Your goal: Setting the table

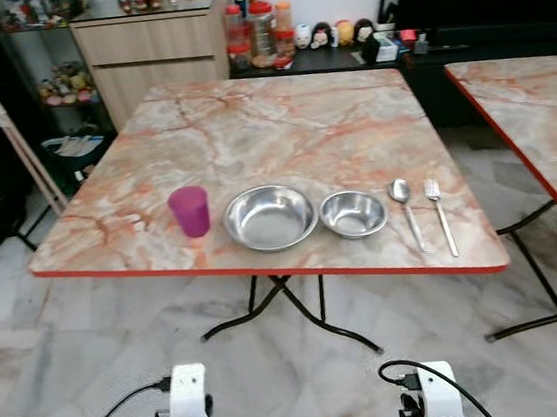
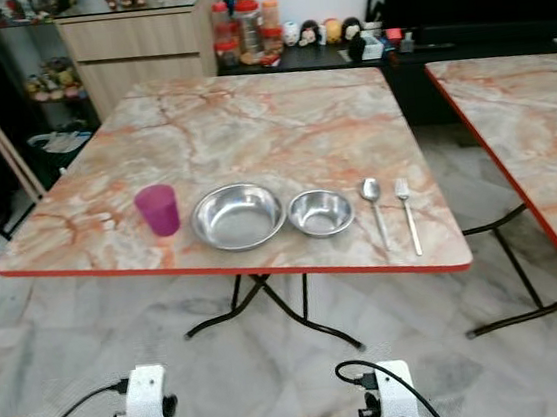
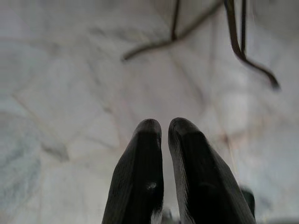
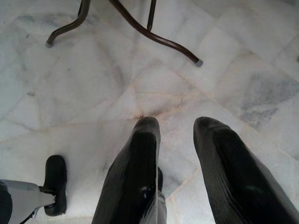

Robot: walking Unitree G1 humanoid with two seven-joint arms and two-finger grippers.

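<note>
On the marble-patterned table point(image 1: 279, 128), near its front edge, stands a row: a purple cup point(image 1: 189, 211), a large steel bowl point(image 1: 270, 216), a small steel bowl point(image 1: 354, 213), a spoon point(image 1: 406, 210) and a fork point(image 1: 440, 212). Both arms hang low in front of the table, over the floor. In the left wrist view my left gripper point(image 3: 164, 128) is shut with nothing in it. The right wrist view has my right gripper point(image 4: 177, 128) open and empty above the tiles.
A second marble table point(image 1: 540, 118) stands to the right. Behind are a wooden cabinet point(image 1: 149, 47), jars point(image 1: 258, 30) and a dark low shelf point(image 1: 412, 52). Black folding table legs point(image 4: 154, 35) cross the tiled floor under the table.
</note>
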